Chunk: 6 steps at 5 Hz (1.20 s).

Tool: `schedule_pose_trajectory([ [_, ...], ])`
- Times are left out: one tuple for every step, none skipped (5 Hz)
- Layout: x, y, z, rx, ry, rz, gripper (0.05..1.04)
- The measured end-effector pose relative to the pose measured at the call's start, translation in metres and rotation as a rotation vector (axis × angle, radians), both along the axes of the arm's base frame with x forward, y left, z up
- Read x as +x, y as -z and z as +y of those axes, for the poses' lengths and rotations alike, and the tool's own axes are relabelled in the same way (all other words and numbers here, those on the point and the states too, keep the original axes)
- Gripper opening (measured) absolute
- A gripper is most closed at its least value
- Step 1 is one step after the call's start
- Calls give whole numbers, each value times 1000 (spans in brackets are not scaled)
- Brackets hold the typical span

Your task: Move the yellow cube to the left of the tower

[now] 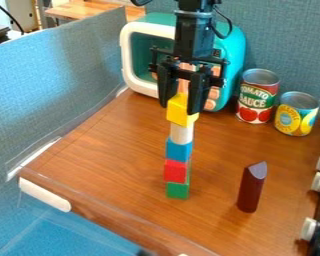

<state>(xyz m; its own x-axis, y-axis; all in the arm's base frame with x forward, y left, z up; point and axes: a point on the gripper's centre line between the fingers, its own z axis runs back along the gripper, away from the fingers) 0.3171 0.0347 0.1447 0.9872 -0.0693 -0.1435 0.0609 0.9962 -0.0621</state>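
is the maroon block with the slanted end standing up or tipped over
Upright: the maroon block stands on one narrow end, its slanted face on top.

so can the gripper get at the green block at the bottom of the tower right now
Probably not: the gripper is up by the yellow cube, and that cube plus the white, blue and red blocks seem to weigh on the green block.

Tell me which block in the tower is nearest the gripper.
The yellow cube: it tops the tower, right at the gripper, while the rest of the stack is lower down.
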Motion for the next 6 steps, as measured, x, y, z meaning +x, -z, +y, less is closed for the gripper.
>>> schedule_pose_trajectory([
  [0,0,0,-1,-17,-1,572],
  [-6,-15,11,16,-62,-25,572],
  [-8,-22,30,9,-167,-50,572],
  [-5,-31,50,-32,-242,-81,572],
  [-3,-6,68,-45,-304,-4,572],
  [3,7,78,-14,-383,-33,572],
])
